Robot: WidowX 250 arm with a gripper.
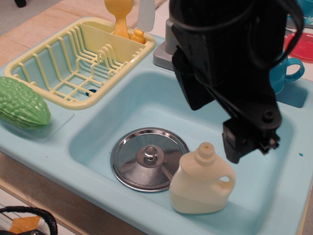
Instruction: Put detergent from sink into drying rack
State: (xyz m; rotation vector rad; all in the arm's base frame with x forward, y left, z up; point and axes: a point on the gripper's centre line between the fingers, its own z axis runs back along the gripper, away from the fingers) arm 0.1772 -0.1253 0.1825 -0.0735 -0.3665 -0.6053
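Note:
The cream detergent jug [203, 183] stands upright at the front right of the light blue sink [146, 100], cap up and loop handle to the right. My black gripper [217, 128] hangs over the sink, just above and behind the jug. Its jaws stand apart and hold nothing; the right fingertip [237, 149] is close beside the jug's cap, the left finger [195, 95] is higher and further back. The pale yellow drying rack [73, 63] sits at the back left with empty plate slots. The arm hides the sink's back right part.
A shiny metal lid [149, 157] lies flat in the sink, touching the jug's left side. A green bumpy gourd [22, 104] lies left of the sink. A yellow utensil [120, 17] stands in the rack's side compartment. A teal cup [288, 73] and a red plate [301, 45] are at the back right.

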